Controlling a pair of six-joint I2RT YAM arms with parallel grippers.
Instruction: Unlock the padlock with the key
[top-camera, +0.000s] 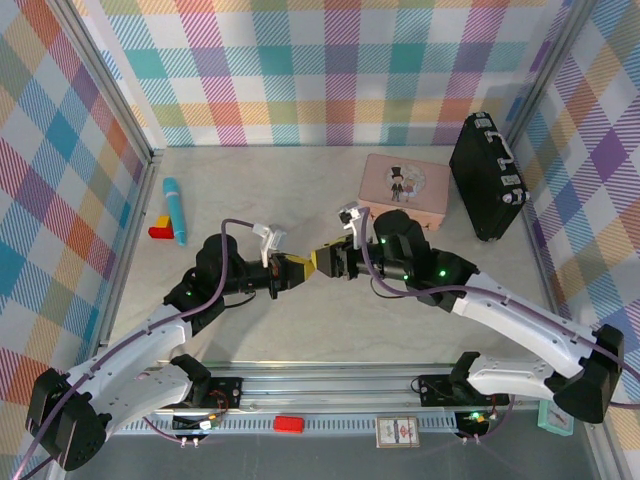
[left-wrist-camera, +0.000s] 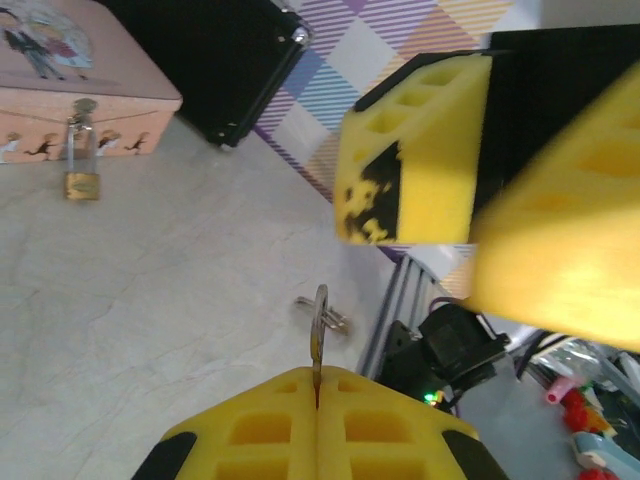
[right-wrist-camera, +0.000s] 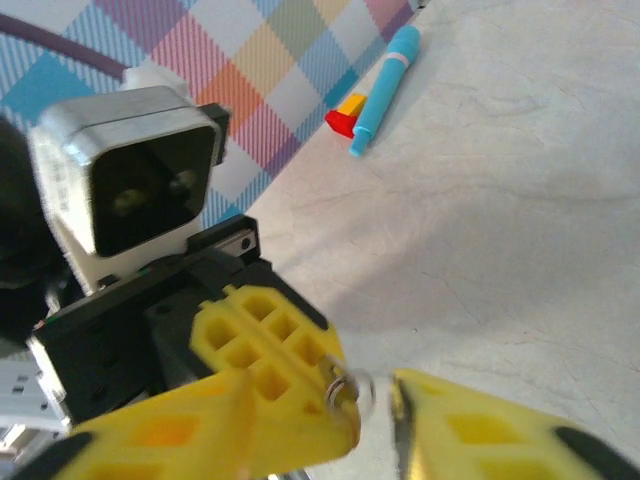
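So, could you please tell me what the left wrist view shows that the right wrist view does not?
Left wrist, not right wrist: the padlock hanging on the front of the pink tin, with the black case behind. Right wrist, not left wrist: the blue marker, the red and yellow block beside it, and the left arm's camera. Both: the key pinched in the shut left hand, the open right hand close to it, and the pale table.
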